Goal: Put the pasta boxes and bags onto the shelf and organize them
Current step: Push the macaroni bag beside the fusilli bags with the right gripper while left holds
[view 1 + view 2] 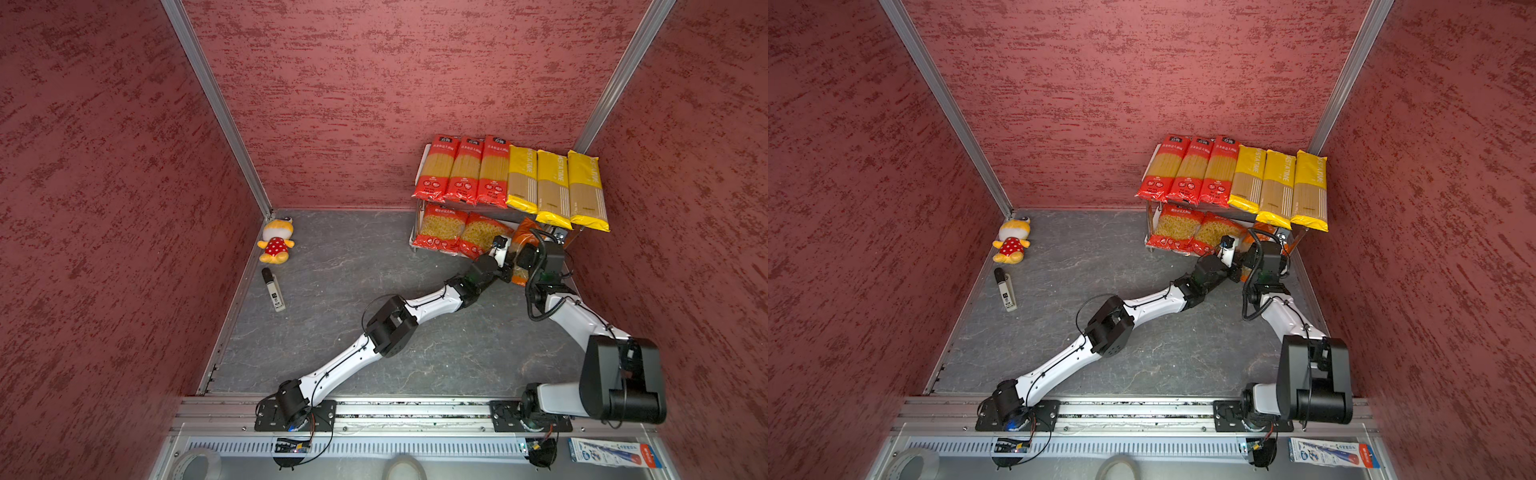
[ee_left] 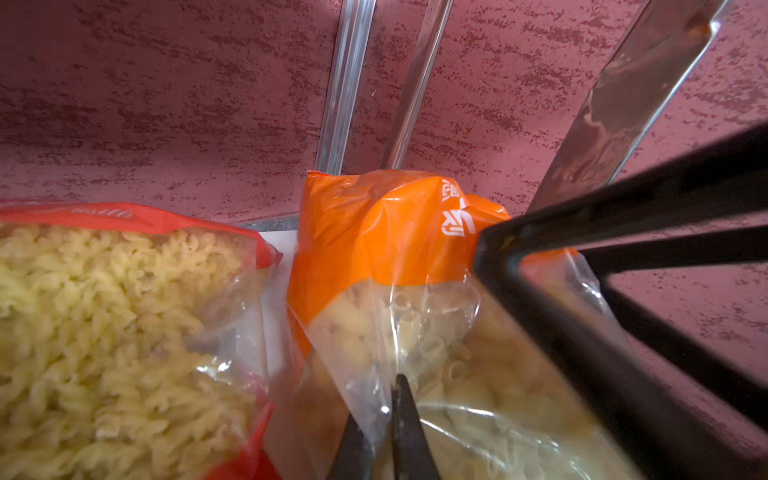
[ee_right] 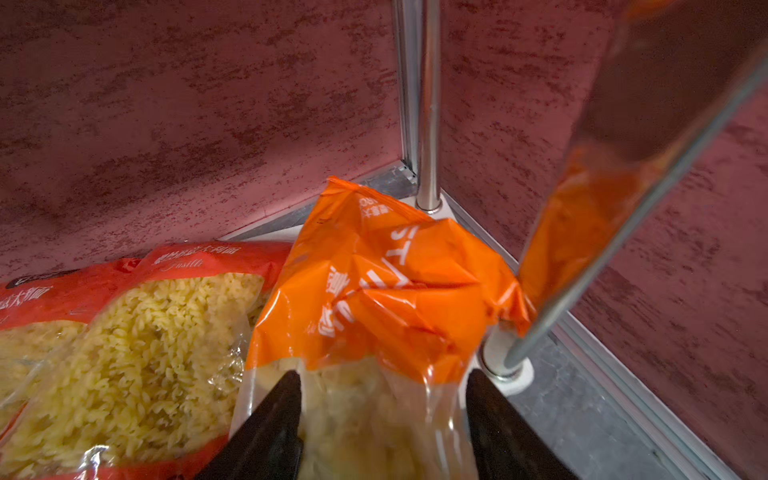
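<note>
grey floor (image 1: 332, 332); orange bag (image 3: 374, 291) on lower shelf (image 2: 274, 266) (right jaws apart)

- Left arm (image 1: 332, 370) and right arm (image 1: 577, 313): glossy white link shells between boxy matte-black joint housings (image 1: 390, 326).
- Thin black wires run along the white shells (pinned down by small dark fasteners).
- A thicker black cable (image 1: 530, 299) curls at the far end of the right arm.
- Black base plates (image 1: 326, 415) dotted with screw holes, bolted on a silver rail (image 1: 415, 409).
- Left gripper (image 2: 380, 399) and right gripper (image 3: 380, 374): plain black fingers tapering to narrow tips.
</note>
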Available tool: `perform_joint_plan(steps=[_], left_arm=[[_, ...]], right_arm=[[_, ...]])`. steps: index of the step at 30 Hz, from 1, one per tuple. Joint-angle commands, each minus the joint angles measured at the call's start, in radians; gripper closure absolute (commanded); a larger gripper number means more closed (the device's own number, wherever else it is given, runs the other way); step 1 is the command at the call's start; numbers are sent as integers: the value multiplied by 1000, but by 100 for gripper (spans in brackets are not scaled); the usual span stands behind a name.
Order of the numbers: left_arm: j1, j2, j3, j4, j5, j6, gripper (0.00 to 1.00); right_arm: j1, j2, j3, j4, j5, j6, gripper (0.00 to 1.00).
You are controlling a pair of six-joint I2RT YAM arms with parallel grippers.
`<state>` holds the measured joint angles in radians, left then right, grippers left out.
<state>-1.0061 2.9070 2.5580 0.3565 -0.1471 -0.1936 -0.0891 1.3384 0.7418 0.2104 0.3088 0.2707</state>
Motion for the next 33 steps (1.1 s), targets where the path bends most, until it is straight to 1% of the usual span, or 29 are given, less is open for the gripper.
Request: perform_joint_plan(steps=[1,3,7,10,13,16,18,19,22,24,27,29,31,33], left_arm=[[-9,24,46,58,-81,34,100],[-8,27,46,55,-109,28,100],[-9,22,47,59,-131,21,100],[-11,12,52,57,-124,10,100],[-14,15,65,54,-123,4,100],[-16,17,71,52,-127,-14,100],[-20,10,77,53,-123,-9,100],[-23,6,77,55,-121,1,100],[-27,8,89,71,-112,11,100],[-28,25,113,60,-108,7,100],[-28,27,113,49,-101,2,100],[-27,27,113,49,-92,4,100],[-25,27,113,53,-87,5,100],[-20,27,113,56,-78,8,99]], right_arm=[[-4,-65,9,-173,47,94,34],[-4,-102,4,-227,13,141,34],[-4,-193,-53,-315,-108,276,34],[-12,-260,-125,-331,-199,366,34],[-37,-286,-178,-297,-328,450,33],[-81,-261,-249,-170,-425,536,32],[-114,-239,-314,-23,-490,614,32],[-119,-228,-337,35,-500,643,32],[-129,-173,-407,238,-494,716,33],[-132,-116,-436,403,-474,745,34],[-140,-14,-433,563,-461,766,35],[-142,50,-428,675,-463,782,37],[-143,97,-413,749,-457,795,40],[-146,123,-386,776,-450,802,45]])
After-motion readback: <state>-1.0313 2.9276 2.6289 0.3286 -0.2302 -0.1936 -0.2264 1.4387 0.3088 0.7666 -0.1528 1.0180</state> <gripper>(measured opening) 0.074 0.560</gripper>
